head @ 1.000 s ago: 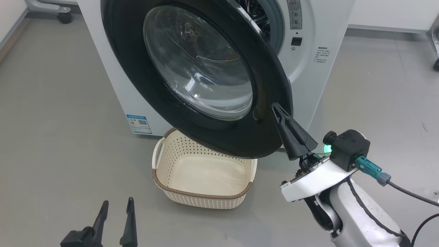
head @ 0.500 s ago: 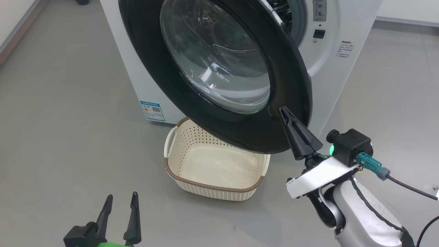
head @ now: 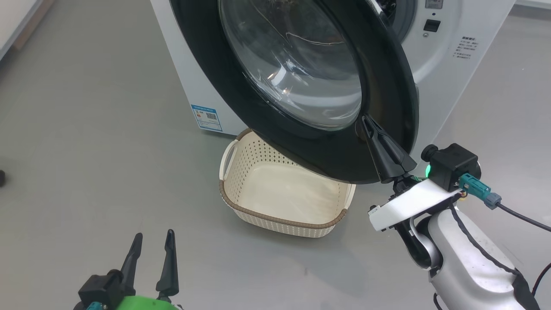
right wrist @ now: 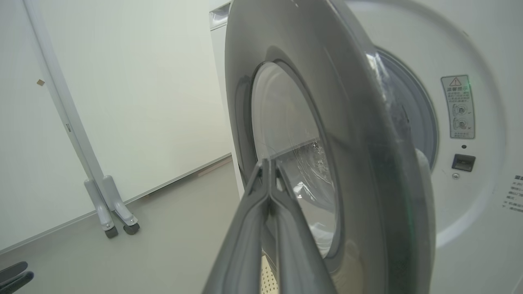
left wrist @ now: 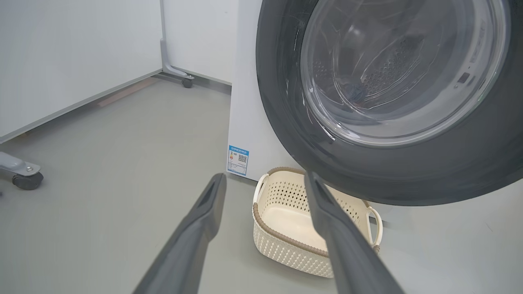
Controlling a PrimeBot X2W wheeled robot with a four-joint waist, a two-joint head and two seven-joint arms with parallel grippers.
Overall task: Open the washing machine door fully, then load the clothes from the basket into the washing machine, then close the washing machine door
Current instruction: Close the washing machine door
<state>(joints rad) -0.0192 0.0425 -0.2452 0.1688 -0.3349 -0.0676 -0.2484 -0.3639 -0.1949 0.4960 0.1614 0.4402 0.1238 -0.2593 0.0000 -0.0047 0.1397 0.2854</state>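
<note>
The washing machine door point(head: 241, 86) stands partly open in front of the white washing machine point(head: 447, 77), its glass bowl facing me. My right gripper point(head: 365, 118) is shut with nothing held, its tips touching the door's black rim at the edge of the glass; the right wrist view shows the closed right gripper point(right wrist: 267, 163) against the door point(right wrist: 359, 143). Low at the left my left gripper point(head: 153, 236) is open and holds nothing. The cream basket point(head: 275, 219) sits on the floor under the door, with nothing in it. The clothes are hidden; a dark shape shows through the glass point(left wrist: 359, 92).
A blue sticker point(head: 206, 117) marks the machine's lower front. Castered frame legs point(left wrist: 24, 177) and a white wheeled stand point(right wrist: 110, 212) are at the left by the wall. Grey floor spreads left of the basket point(left wrist: 282, 232). A cable trails from my right wrist point(head: 516, 215).
The head view has shifted, so machine, door and basket sit further right and higher. My shut right gripper has moved inward across the door's rim to the edge of the glass. The left gripper stays open.
</note>
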